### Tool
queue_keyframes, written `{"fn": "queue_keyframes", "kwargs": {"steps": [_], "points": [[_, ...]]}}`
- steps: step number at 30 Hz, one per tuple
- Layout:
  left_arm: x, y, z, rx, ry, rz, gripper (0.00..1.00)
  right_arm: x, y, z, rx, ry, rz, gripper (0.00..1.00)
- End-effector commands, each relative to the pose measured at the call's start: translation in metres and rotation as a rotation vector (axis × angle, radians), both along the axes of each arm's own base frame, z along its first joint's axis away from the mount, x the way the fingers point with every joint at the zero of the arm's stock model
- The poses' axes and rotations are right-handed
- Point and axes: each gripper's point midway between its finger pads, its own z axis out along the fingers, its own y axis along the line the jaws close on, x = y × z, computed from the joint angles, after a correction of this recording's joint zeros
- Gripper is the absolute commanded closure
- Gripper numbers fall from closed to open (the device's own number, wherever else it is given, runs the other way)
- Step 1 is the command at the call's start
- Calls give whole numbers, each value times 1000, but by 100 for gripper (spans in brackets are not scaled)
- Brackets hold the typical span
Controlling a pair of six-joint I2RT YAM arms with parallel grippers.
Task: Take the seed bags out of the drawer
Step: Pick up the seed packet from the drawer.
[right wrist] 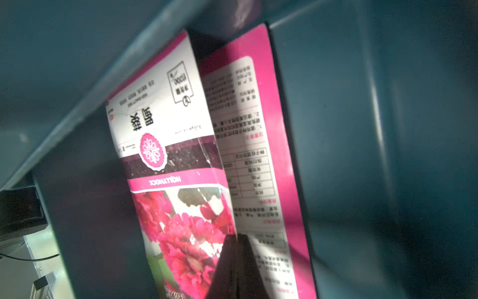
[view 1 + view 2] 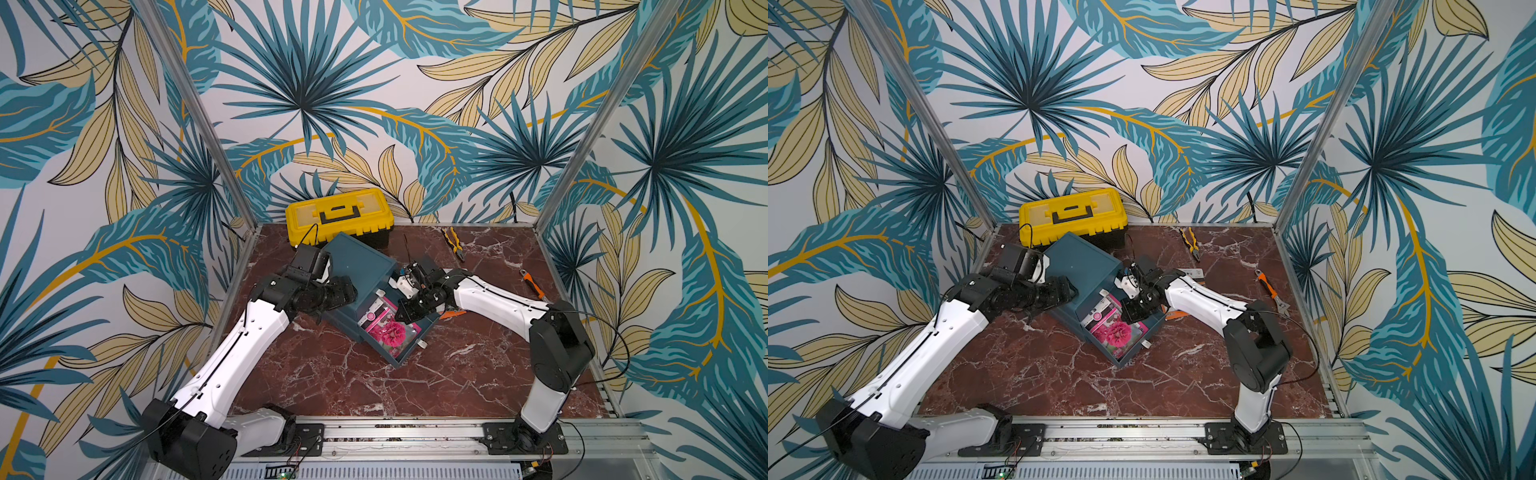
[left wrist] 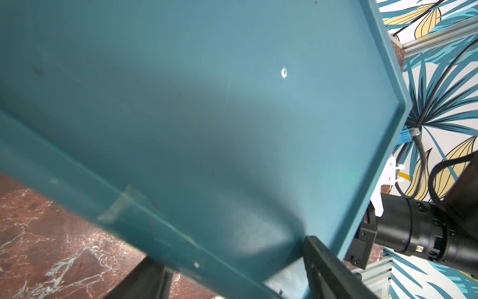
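Right gripper (image 1: 234, 243) down in the open teal drawer (image 2: 405, 358), black fingers pressed together at the edge of 2 glossy, flat magenta seed bags (image 2: 388, 330); smooth walls crowd close. Left gripper (image 2: 347, 293) straddles the cabinet (image 2: 357, 259) rim behind the drawer; clamped or not, can't tell.

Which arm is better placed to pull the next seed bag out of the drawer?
Right. The right gripper is down in the open drawer, shut at the edge of a magenta seed bag. The left gripper sits against the outer side of the cabinet, away from the bags.
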Motion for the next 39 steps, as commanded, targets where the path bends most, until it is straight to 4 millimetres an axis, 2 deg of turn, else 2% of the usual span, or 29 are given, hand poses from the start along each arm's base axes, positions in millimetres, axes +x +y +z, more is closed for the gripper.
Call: {"fn": "queue_keyframes", "kwargs": {"steps": [1,8,16,23,31,39], "points": [[-11,7,-7,42,50,5,19,7,0,20,36,-40,-19,98],[-11,7,-8,43,52,4,19,16,-5,29,48,-60,-40,100],[-11,7,-7,44,49,2,19,25,-4,48,103,-51,-76,100],[-10,7,-8,41,52,3,19,19,1,58,124,35,-72,100],[-9,5,-8,37,51,0,19,15,-2,56,123,175,-119,100],[-9,6,-7,39,49,0,19,12,-7,65,144,262,-149,100]]}}
